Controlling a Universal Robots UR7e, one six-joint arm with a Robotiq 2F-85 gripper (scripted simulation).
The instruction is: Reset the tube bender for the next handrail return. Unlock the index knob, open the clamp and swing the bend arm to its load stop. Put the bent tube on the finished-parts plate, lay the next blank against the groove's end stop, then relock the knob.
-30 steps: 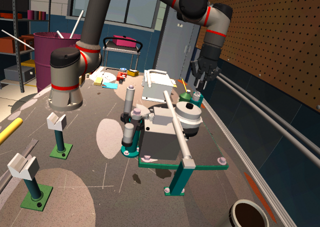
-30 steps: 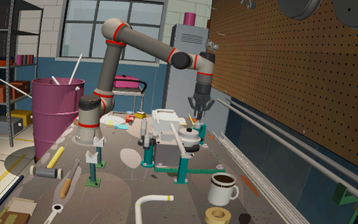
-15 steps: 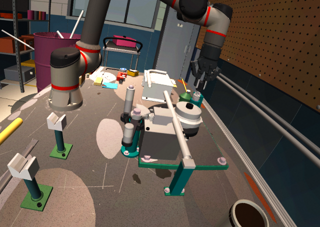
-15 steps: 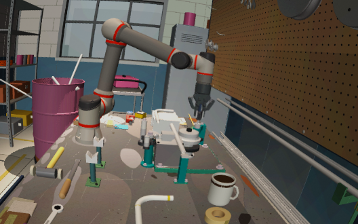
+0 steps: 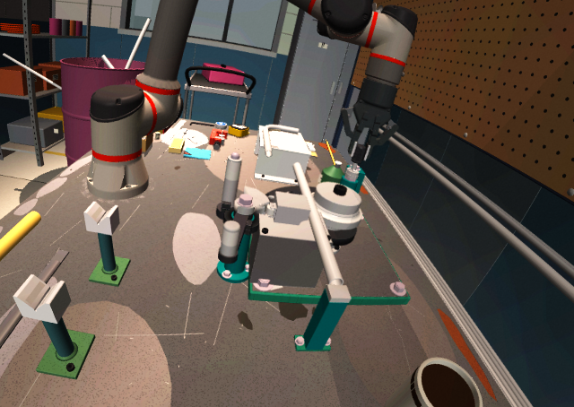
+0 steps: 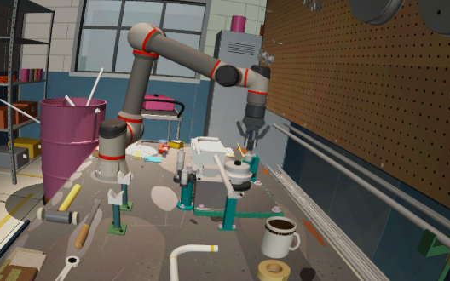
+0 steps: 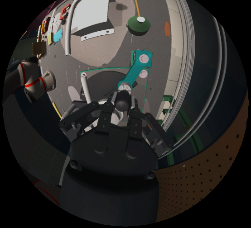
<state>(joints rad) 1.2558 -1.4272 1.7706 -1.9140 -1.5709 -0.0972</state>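
A straight pale tube [image 5: 317, 222] lies in the bender's groove, running past the round grey die [image 5: 338, 202] to the end stop [image 5: 339, 293] on a teal post. My gripper [image 5: 360, 152] hangs over the bender's far right corner, its fingers closed on the dark index knob [image 7: 123, 101] atop a teal bracket [image 7: 137, 67]. The clamp handle [image 5: 230, 179] and the bend arm's grip [image 5: 228, 240] stand at the bender's left side. A bent tube [image 7: 70, 21] lies on the white plate [image 5: 282, 155] behind the bender. Another bent tube [image 6: 187, 255] lies at the bench's near edge.
Behind the bender a green oil can [image 5: 332, 171] stands on the bench, and a pegboard wall [image 5: 487, 69] with long rails [image 5: 477, 208] runs along the right. Two V-block stands [image 5: 101, 217] [image 5: 41, 298] rise on the left, and a mug [image 6: 280, 236] sits near the front.
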